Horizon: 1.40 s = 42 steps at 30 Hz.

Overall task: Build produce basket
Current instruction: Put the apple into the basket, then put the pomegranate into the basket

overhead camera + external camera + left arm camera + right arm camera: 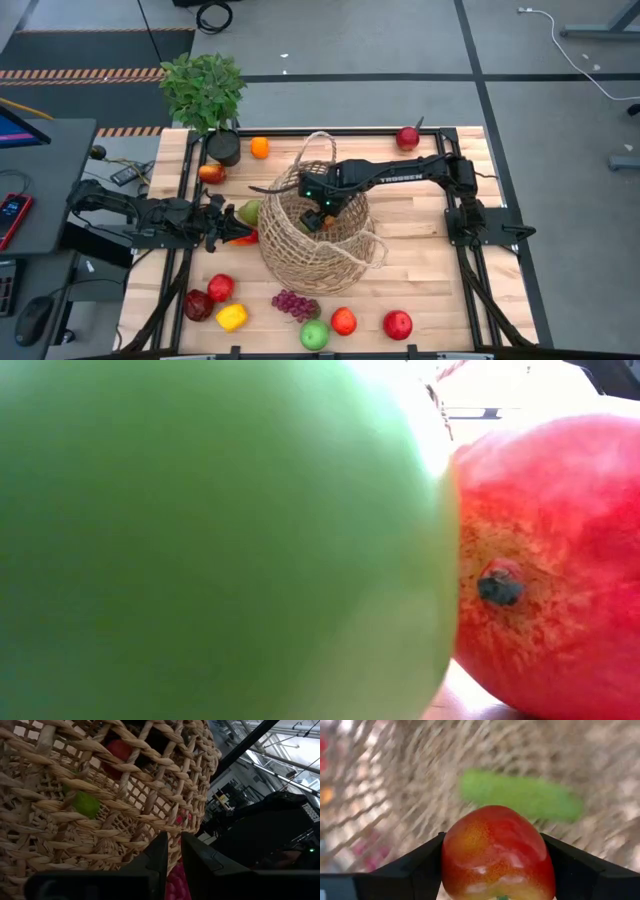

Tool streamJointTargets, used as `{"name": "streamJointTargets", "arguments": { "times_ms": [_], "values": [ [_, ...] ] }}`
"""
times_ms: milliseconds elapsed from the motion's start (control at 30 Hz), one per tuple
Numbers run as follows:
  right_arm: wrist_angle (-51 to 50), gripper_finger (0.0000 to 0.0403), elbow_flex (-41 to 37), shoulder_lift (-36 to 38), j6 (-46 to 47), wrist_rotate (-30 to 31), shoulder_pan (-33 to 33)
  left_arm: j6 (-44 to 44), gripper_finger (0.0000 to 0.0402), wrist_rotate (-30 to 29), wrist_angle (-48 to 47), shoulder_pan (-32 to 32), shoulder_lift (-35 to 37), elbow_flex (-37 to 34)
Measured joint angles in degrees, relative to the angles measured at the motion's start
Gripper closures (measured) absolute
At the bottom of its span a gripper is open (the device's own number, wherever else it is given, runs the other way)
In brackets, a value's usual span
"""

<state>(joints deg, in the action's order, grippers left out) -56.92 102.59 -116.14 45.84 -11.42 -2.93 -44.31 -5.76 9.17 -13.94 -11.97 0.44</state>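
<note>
The tan wicker basket stands mid-table, with its woven wall filling the left wrist view. My right gripper reaches from the table's right over the basket's mouth and is shut on a red-orange apple. A green cucumber lies in the basket beyond the apple. My left gripper waits raised by the basket's left side, its fingers nearly together, next to a pear and a red pepper. More red and green produce shows through the weave. My right gripper pinches the red-orange apple between its two fingers, one on each of the apple's opposite sides. It comes from above, slanting in from the table's right. The apple is lifted clear inside the basket's mouth, above the cucumber.
A potted plant in a black pot stands at the far left with an orange. A red apple sits at the far edge. Grapes, a yellow pepper and apples line the near edge. A green apple and a red one block the low view.
</note>
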Motion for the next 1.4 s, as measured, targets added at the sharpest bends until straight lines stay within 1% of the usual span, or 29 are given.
{"name": "streamJointTargets", "arguments": {
  "times_ms": [67,100,267,367,700,833,933,1133,1400],
  "values": [
    [-0.96,0.0101,0.0,0.0,-1.13,-3.74,-0.23,0.04,0.034,0.0,-0.02,-0.01,-0.02,0.01],
    [-1.3,0.0101,0.0,0.0,-2.1,-4.51,-0.23,0.0,0.0339,0.0,0.0,-0.01,-0.02,0.01],
    [-4.83,0.01,0.0,-0.02,-6.21,-5.21,1.06,0.01,0.0341,0.0,-0.02,0.01,-0.02,0.01],
    [-7.06,0.0092,0.0,-0.02,-7.71,-5.71,1.47,0.0,0.0344,0.0,-0.02,-0.01,-0.02,0.0],
    [-8.29,0.0032,0.0,-0.02,-9.02,-5.72,1.73,0.02,0.0339,0.0,-0.02,0.0,-0.02,0.01],
    [-8.74,0.0016,0.63,0.61,-7.62,-9.77,1.36,0.0,0.0344,0.0,-0.01,-0.01,-0.02,-0.01],
    [-9.11,0.0015,2.63,1.95,-6.84,-11.6,1.25,0.03,0.0346,0.02,-0.02,-0.01,-0.02,0.0],
    [-9.35,0.0022,8.79,4.51,-6.9,-11.65,1.23,0.02,0.0342,0.0,-0.02,0.01,-0.02,0.01],
    [-9.19,0.0023,19.07,7.68,-10.39,-10.87,0.19,0.04,0.0345,0.02,-0.02,-0.02,-0.02,0.01]
  ]
}}
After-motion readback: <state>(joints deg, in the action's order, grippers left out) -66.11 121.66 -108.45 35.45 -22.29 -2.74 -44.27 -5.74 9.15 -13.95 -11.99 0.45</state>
